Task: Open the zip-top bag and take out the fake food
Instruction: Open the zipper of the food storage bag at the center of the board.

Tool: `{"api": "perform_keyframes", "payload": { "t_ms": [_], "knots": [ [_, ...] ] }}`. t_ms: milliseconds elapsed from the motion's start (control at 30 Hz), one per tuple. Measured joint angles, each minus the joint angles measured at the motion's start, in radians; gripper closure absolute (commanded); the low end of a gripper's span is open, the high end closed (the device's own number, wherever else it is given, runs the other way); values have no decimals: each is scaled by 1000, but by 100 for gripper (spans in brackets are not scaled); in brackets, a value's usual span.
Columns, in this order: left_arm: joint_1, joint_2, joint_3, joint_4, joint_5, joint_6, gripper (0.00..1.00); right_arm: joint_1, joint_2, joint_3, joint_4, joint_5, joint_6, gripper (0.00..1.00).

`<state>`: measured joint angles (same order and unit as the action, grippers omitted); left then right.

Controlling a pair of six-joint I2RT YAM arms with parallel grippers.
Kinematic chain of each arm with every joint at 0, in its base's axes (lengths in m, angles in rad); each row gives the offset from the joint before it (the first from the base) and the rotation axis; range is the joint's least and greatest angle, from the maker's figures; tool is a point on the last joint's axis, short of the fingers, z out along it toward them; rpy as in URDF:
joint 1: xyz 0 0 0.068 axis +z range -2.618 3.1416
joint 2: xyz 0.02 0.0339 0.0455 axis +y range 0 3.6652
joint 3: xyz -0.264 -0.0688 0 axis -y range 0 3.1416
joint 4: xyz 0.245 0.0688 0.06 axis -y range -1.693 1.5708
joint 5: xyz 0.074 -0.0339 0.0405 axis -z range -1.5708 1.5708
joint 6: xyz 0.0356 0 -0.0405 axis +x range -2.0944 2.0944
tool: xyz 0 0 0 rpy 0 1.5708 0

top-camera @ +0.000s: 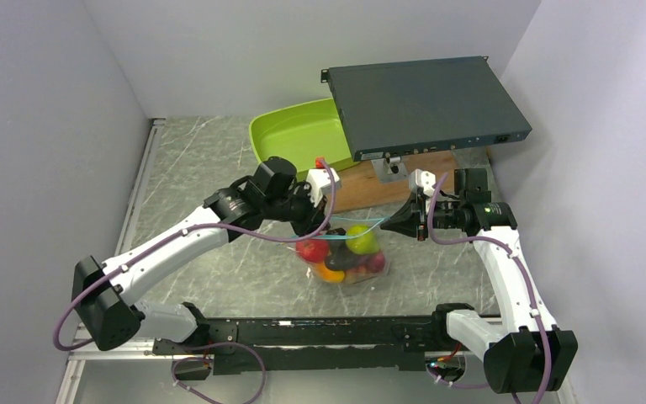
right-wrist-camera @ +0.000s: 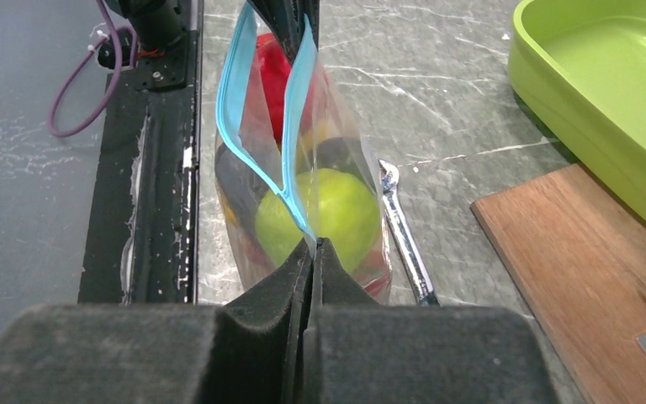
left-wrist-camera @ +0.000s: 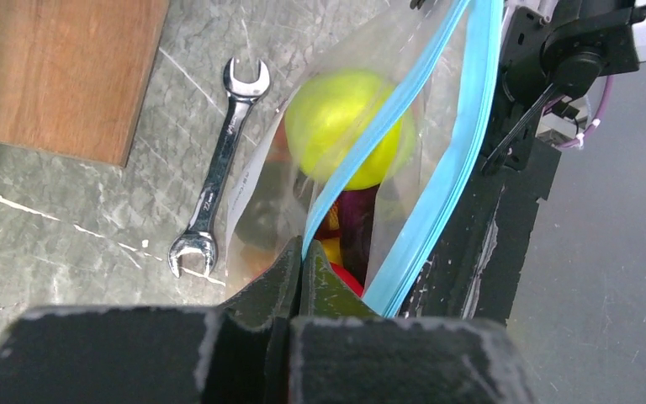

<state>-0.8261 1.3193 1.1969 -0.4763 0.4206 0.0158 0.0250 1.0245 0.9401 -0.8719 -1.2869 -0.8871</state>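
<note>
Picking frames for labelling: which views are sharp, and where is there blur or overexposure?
Top view: even light, sharp, bag small. Left wrist: left gripper blurred up close, pear washed out bright, wrench fairly sharp. Right wrist: right gripper soft, zip strip crisp.

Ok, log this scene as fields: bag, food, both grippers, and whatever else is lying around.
bag: clear, held by both grippers, blue strip parted
food: inside the bag, green pear nearest the mouth
left gripper: shut on the bag's strip
right gripper: shut on the bag's strip
wrench: lying flat beside the bag
board: wooden, beyond the wrench
tray: lime green, beyond the board
</note>
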Motion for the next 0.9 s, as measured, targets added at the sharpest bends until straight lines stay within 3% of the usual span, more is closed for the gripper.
{"api": "perform_keyframes", "payload": {
  "t_ms": [167,300,600,767,900],
  "knots": [
    [39,-76,-46,28,1,-60,100,0,0,-9,26,-6,32,42],
    [109,-156,-76,17,-3,-98,100,0,0,-12,39,-16,47,20],
    [356,-322,-82,-105,-116,-124,100,0,0,-12,52,-27,61,16],
    [473,-362,-72,-152,-341,-111,100,0,0,-19,70,-27,76,16],
    [496,-359,-77,-156,-544,-116,100,1,0,-23,75,-26,80,16]
  ]
}}
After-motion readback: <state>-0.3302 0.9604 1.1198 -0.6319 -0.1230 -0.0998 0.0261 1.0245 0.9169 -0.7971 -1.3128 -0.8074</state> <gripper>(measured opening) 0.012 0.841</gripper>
